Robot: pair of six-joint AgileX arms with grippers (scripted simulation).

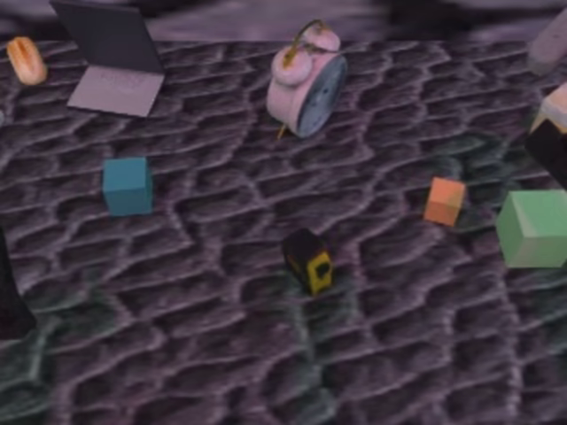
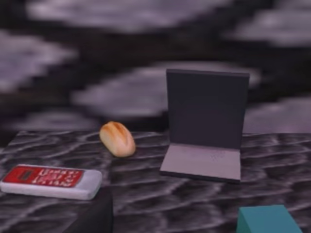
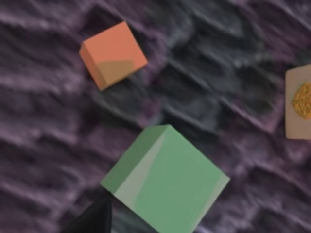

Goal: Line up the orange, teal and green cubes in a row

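The teal cube (image 1: 127, 186) sits at the left of the table, and its corner (image 2: 269, 221) shows in the left wrist view. At the right, the small orange cube (image 1: 444, 201) (image 3: 112, 54) lies just left of the large green cube (image 1: 534, 228) (image 3: 167, 179). My right gripper (image 1: 549, 155) hovers at the right edge, just behind the green cube, open; one dark finger (image 3: 92, 218) shows beside the cube without touching it. My left gripper (image 1: 11, 305) is parked at the left edge, open and empty, with one finger (image 2: 95, 216) in view.
A black-and-yellow block (image 1: 308, 260) lies mid-table. A pink alarm clock (image 1: 306, 80), an open laptop (image 1: 115, 57) and a bread roll (image 1: 27, 60) stand along the back. A cream box (image 1: 554, 106) is at the right edge. A red-and-white handset (image 2: 51, 180) lies near the left arm.
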